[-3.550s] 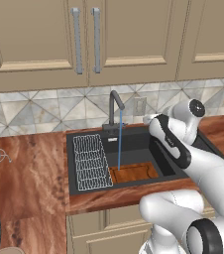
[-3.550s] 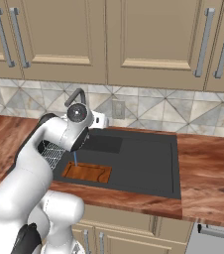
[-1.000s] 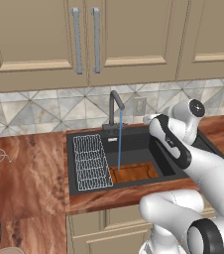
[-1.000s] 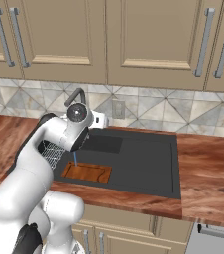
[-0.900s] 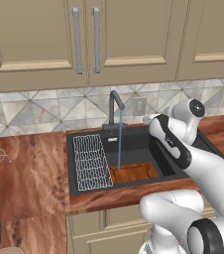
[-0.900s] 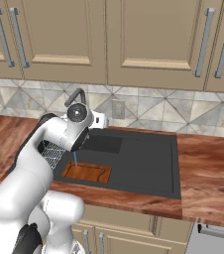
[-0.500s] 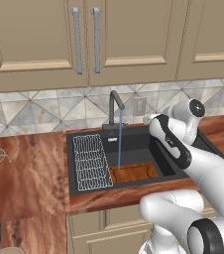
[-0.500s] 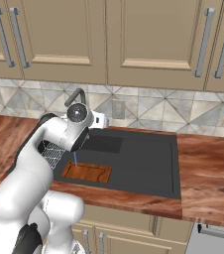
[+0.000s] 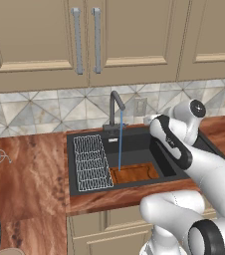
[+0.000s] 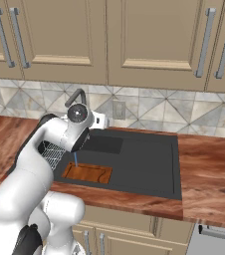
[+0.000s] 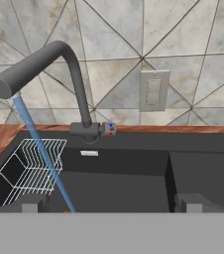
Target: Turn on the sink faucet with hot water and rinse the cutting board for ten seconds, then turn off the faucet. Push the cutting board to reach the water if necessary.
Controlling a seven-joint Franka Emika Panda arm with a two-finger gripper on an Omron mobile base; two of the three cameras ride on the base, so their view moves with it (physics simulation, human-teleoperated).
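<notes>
Lying flat on the floor of the sink, the cutting board sat against the basin's near wall, just right of the white wire rack that filled the left part of the basin. The water fell as a thin blue stream from the spout of the sink faucet and met the board near its left end; in the right base view the stream landed on the board likewise.

In the hand view the gripper faced the faucet from the front, its two dark fingertips standing well apart with nothing between them. The faucet's base lever, with its small red and blue marks, lay straight ahead of the gripper and clear of it, while the stream slanted down past the left fingertip. The board lay below and nearer than the gripper, not touched by it.

In the left base view the arm's hand hung over the sink's back right part, near the rear rim, right of the faucet. A wall outlet sat on the tiled backsplash behind it. Reddish wood-grain counter surrounded the black sink, under beige cabinets.
</notes>
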